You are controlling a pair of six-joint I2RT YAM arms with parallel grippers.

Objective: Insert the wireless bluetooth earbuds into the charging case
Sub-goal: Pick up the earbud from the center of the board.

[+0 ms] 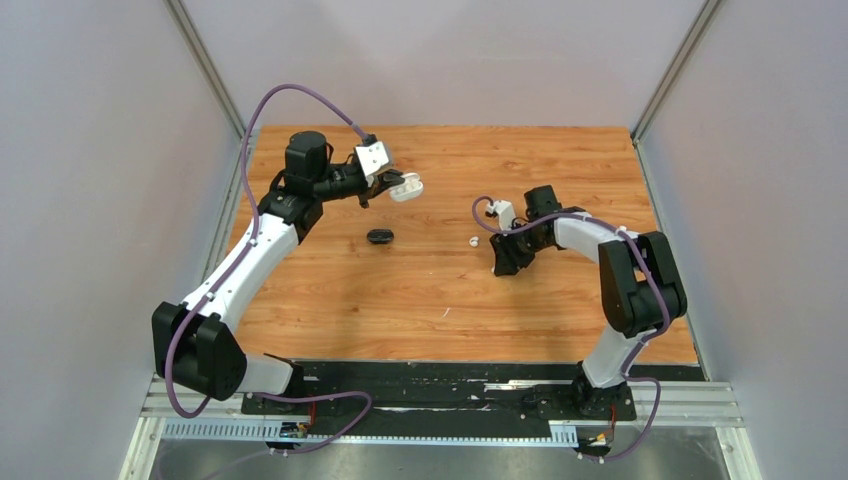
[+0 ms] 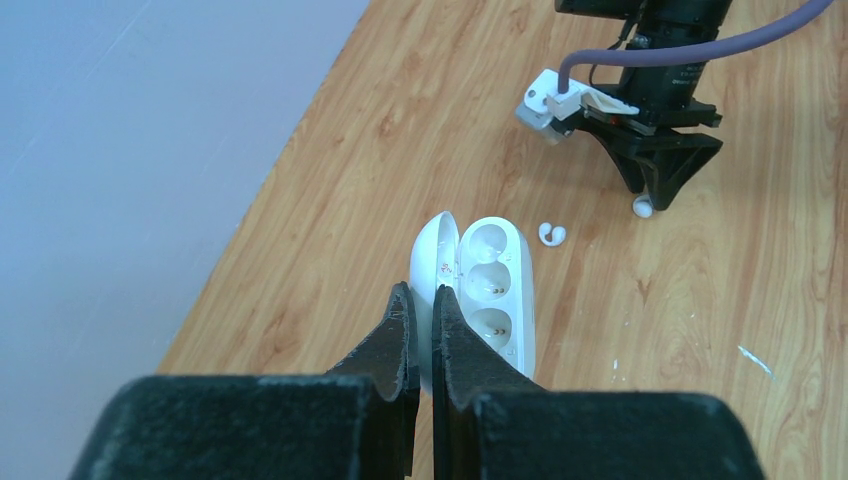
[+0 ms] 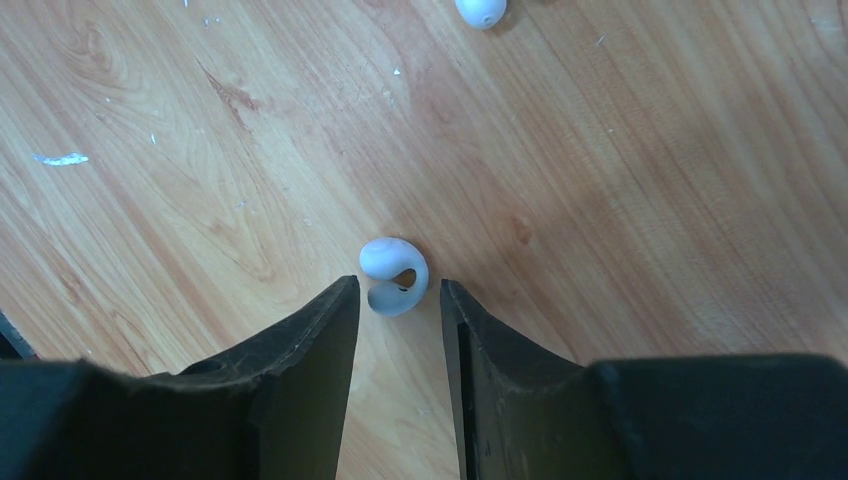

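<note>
Right end effector [image 3: 398, 290] low over earbud [image 3: 392, 272], left arm [image 1: 258, 243] holding case [image 2: 497, 290]

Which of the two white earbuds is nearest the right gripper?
The curled white earbud lying between the tips of the open right gripper; the other white earbud sits farther off, at the wrist view's top edge.

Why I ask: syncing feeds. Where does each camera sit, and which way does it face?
Top external: above and behind the bases, looking down on the table; both arms show whole.
Left wrist: on the left arm, looking along the shut left end effector to the open white case it pinches.
Right wrist: looking straight down past the open right end effector at a white earbud.
Shared: the left wrist also sees that earbud.
</note>
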